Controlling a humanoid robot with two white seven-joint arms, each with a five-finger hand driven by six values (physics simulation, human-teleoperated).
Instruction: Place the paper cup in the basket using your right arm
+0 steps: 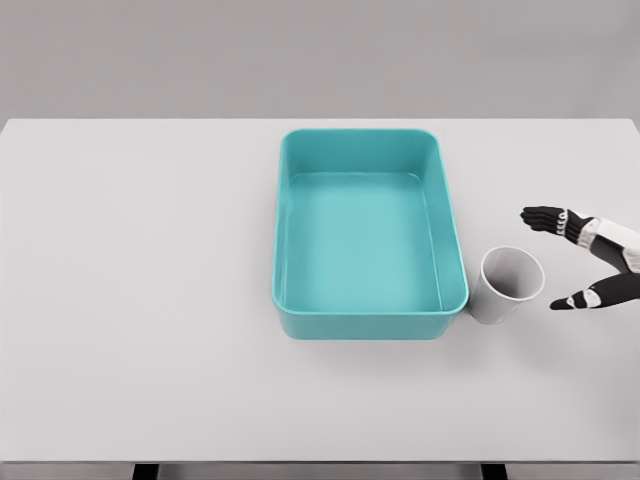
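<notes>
Paper cup [511,285] stands upright on the white table [140,300], just beside the right wall of the teal basket [455,250] near its front right corner, perhaps touching it; the head view does not settle that. Its long axis runs roughly vertical, with the open mouth facing up and leaning a little toward the camera, so the inside of the rim is visible. The right hand [585,258] hovers close on the cup's right side, fingers spread wide with the upper fingers [545,217] reaching out above and the thumb below, holding nothing. The step in hand looks like the approach to the grasp: the cup is not yet gripped and the basket is empty. The next move would call for sliding the hand leftward so the cup's wall sits between thumb and fingers, closing gently enough not to crush or tip it against the basket, then lifting it over the rim. The left arm is not visible.
</notes>
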